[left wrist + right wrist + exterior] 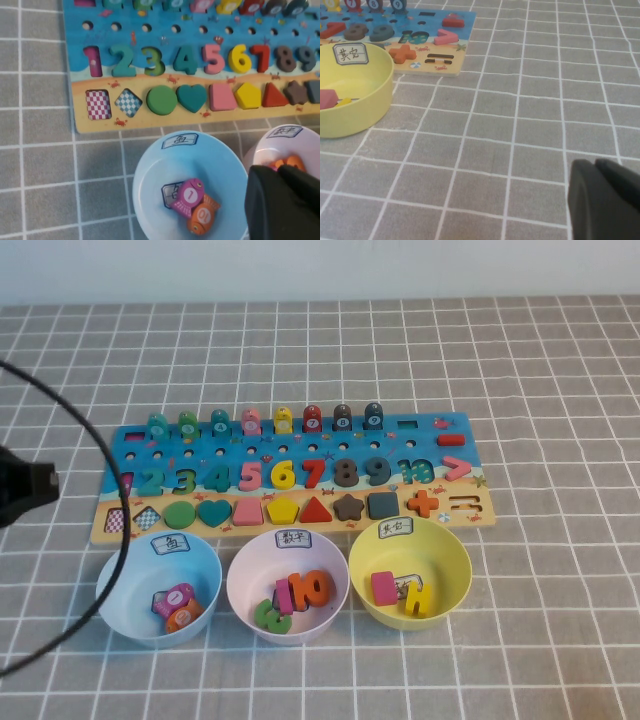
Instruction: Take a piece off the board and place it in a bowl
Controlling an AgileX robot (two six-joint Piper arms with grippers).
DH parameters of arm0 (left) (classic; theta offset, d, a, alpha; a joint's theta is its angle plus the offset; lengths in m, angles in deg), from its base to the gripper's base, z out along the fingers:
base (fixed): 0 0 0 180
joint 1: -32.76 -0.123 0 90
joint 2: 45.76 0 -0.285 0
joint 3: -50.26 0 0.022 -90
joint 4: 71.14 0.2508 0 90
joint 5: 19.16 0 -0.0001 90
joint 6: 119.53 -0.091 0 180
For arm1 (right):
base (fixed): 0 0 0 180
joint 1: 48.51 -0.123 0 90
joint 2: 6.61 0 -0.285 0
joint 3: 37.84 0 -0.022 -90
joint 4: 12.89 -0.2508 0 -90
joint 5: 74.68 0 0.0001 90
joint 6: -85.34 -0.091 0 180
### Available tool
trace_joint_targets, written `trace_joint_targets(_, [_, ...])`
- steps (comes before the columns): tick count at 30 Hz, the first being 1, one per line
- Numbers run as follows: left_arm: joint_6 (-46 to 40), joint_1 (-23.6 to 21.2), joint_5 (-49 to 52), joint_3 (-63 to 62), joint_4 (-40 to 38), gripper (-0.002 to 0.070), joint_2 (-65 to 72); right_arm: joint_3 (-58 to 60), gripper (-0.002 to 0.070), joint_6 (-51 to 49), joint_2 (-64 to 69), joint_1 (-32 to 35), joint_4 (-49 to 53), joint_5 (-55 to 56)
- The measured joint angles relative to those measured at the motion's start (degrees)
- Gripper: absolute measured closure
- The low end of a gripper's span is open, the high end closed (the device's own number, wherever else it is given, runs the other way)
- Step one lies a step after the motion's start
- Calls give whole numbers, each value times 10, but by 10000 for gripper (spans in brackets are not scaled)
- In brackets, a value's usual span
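Left gripper (282, 200) hovers left of bowls — piece (161, 99) on board (95, 127).

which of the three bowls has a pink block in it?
The pale yellow round plastic bowl, rightmost of the three, holds a pink rectangular block beside a yellow piece. The light blue bowl holds fish pieces; the pale pink bowl holds numbers.

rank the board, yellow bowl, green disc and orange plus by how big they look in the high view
1. board
2. yellow bowl
3. green disc and orange plus: look about alike, so no ranking.

Left claw sits at the left edge beside the board; the right claw shows only in its wrist view, over bare cloth.
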Motion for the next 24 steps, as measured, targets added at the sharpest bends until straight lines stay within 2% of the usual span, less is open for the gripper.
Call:
trace_joint_targets(10, [-6,0,76,-141,24,676,169,0,694,0,0,0,0,0])
trace_joint_targets(14, [16,12,112,-194,71,676,226,0,694,0,0,0,0,0])
trace_joint_targets(19, [54,85,143,-262,160,676,288,0,694,0,0,0,0,0])
trace_joint_targets(24, [79,158,189,-329,201,676,348,0,694,0,0,0,0,0])
